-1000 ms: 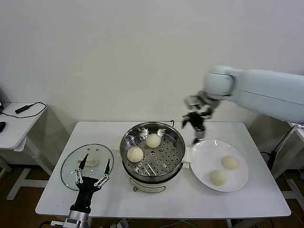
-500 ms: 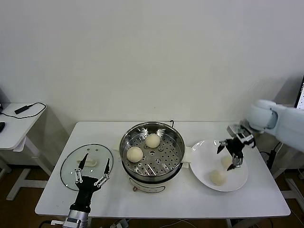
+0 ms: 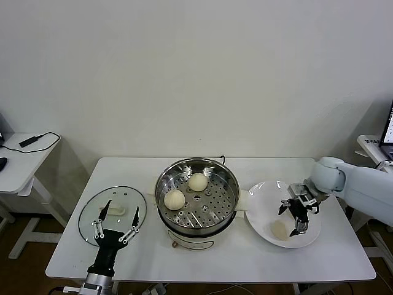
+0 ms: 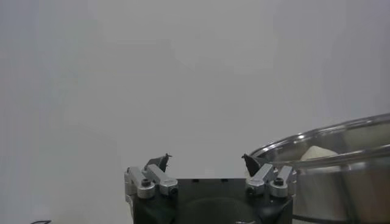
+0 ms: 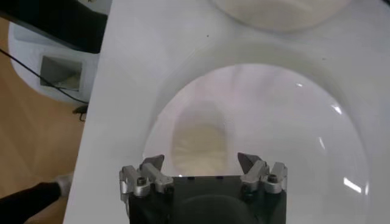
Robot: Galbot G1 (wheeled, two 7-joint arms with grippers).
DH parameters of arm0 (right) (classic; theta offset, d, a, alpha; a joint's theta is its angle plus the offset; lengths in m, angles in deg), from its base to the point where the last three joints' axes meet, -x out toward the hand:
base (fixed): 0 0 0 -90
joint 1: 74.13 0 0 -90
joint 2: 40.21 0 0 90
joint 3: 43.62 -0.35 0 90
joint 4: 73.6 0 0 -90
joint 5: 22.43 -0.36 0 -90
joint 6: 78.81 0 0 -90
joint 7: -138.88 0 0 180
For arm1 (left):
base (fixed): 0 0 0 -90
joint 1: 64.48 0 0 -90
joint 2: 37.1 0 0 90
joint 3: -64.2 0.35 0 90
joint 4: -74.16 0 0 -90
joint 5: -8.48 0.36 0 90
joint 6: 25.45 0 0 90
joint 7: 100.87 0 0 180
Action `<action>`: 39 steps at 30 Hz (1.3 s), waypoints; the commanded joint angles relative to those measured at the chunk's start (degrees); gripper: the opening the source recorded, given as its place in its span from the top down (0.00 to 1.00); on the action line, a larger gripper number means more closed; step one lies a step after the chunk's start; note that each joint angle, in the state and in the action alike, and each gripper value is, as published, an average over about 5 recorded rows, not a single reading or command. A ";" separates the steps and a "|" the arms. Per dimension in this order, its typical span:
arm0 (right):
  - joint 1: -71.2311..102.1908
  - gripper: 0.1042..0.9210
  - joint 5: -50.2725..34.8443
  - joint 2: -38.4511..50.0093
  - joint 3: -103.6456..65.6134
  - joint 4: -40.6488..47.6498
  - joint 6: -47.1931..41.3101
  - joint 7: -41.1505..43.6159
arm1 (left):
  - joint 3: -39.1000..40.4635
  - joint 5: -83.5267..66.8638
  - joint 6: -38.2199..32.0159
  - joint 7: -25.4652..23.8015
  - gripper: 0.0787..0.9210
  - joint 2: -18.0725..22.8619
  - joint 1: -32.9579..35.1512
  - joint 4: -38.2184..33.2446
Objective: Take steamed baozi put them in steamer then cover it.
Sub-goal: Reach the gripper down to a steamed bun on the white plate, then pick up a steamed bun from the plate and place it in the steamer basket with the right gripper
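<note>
The right gripper [image 3: 294, 216] is hovering low over the white plate [image 3: 264, 195] with fingers apart and empty, straddling one steamed baozi [image 5: 200, 146]; another baozi [image 3: 279, 230] is lying just beside it on the plate. Two baozi [image 3: 174, 199] are sitting on the perforated tray of the steamer [image 3: 198, 195], mid-table. The cover [image 3: 112, 212] is lying flat to the robot's left, the left gripper [image 3: 115, 220] idling spread open above its near edge.

No legible text or labels anywhere
</note>
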 commanded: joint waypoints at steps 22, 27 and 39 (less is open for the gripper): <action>-3.08 0.29 1.24 -0.07 1.93 -1.76 0.52 -1.49 | -0.55 -0.21 -0.09 0.01 0.12 0.06 -0.02 0.07; -13.94 0.31 0.28 0.20 5.11 -4.28 2.84 1.88 | -0.50 -0.27 -0.09 0.01 0.12 -0.04 -0.04 -0.10; -38.89 0.32 -4.63 -14.42 10.26 -9.03 21.35 6.32 | 0.02 -0.20 -0.02 0.01 0.12 -0.19 0.10 -0.49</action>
